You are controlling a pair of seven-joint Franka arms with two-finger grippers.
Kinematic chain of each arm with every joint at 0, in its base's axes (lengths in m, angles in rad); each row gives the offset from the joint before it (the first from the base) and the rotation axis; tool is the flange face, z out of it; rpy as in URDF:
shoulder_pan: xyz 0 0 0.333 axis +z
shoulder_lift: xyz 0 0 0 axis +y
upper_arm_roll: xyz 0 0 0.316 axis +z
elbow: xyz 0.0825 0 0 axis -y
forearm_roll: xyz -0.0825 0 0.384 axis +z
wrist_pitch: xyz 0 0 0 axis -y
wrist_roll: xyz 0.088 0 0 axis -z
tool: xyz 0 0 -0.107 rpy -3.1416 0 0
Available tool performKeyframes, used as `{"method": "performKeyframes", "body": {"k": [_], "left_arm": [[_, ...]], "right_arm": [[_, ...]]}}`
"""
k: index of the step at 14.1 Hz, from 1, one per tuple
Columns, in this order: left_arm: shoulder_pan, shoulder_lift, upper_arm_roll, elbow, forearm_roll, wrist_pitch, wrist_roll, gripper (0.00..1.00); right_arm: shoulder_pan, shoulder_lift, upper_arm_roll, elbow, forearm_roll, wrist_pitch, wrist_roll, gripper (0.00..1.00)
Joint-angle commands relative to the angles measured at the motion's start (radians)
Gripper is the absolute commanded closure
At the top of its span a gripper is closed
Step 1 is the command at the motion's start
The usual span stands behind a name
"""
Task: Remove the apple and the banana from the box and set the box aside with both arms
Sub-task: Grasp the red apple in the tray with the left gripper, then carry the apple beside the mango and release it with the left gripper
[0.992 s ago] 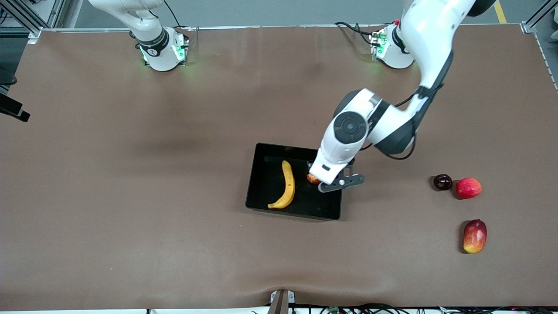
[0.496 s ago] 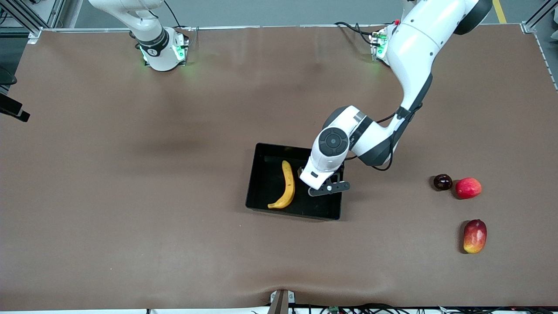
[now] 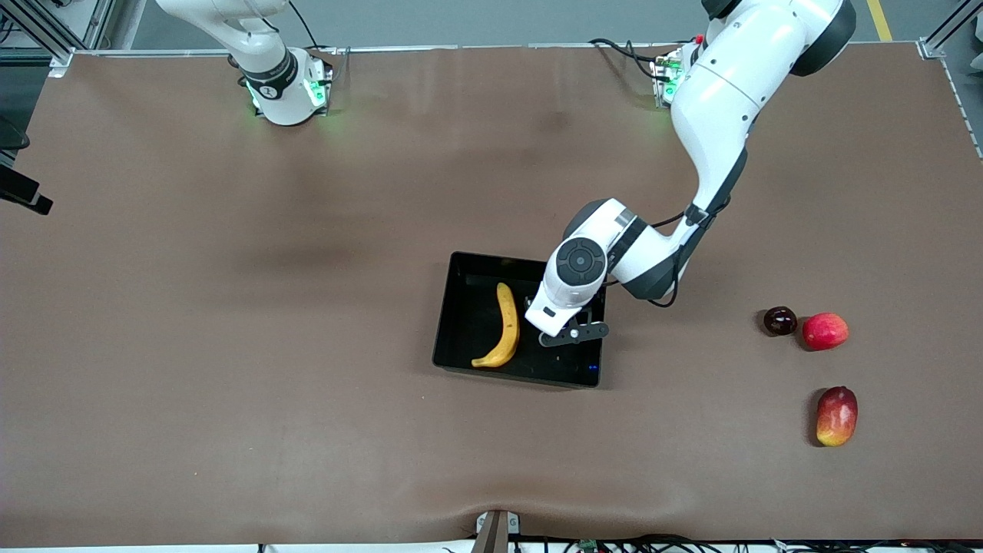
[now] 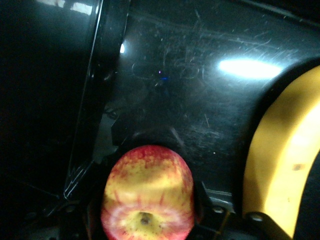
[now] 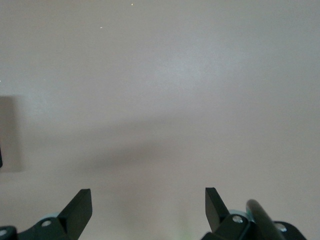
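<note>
In the lower centre of the front view we see the black box (image 3: 461,322) on the bench (image 3: 230,307) holding the banana (image 3: 504,326), the left gripper (image 3: 547,316) inside it with jaws closing around the apple (image 4: 147,192), while the right gripper (image 5: 148,206) waits, jaws spread wide.

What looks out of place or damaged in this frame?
Nothing stands out. The banana lies flat in the box, the left gripper is closing around the apple low inside it, and the right gripper waits open.
</note>
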Motion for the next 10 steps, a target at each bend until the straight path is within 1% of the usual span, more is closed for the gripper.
{"method": "performKeyframes", "body": {"k": [1, 2, 3, 5, 7, 10], "left_arm": [[-0.007, -0.018, 0.005, -0.019, 0.023, 0.016, -0.03, 0.76], [-0.007, -0.024, 0.005, -0.009, 0.025, 0.014, -0.026, 0.94], [-0.007, -0.041, 0.007, -0.005, 0.038, 0.011, -0.023, 1.0], [0.011, -0.088, 0.004, -0.002, 0.051, 0.002, -0.02, 1.0], [0.017, -0.166, 0.008, 0.001, 0.052, -0.041, -0.013, 1.0], [0.095, -0.269, 0.004, 0.001, 0.039, -0.088, 0.073, 1.0]], "right_arm": [[-0.024, 0.001, 0.014, 0.005, 0.018, 0.0, -0.01, 0.0], [-0.022, 0.004, 0.014, 0.005, 0.019, 0.0, -0.01, 0.0], [-0.024, 0.004, 0.014, 0.005, 0.019, 0.0, -0.01, 0.0], [-0.022, 0.005, 0.014, 0.005, 0.019, 0.0, -0.01, 0.0], [-0.024, 0.005, 0.014, 0.005, 0.018, 0.0, -0.01, 0.0], [-0.022, 0.01, 0.014, 0.005, 0.018, 0.0, -0.01, 0.0]]}}
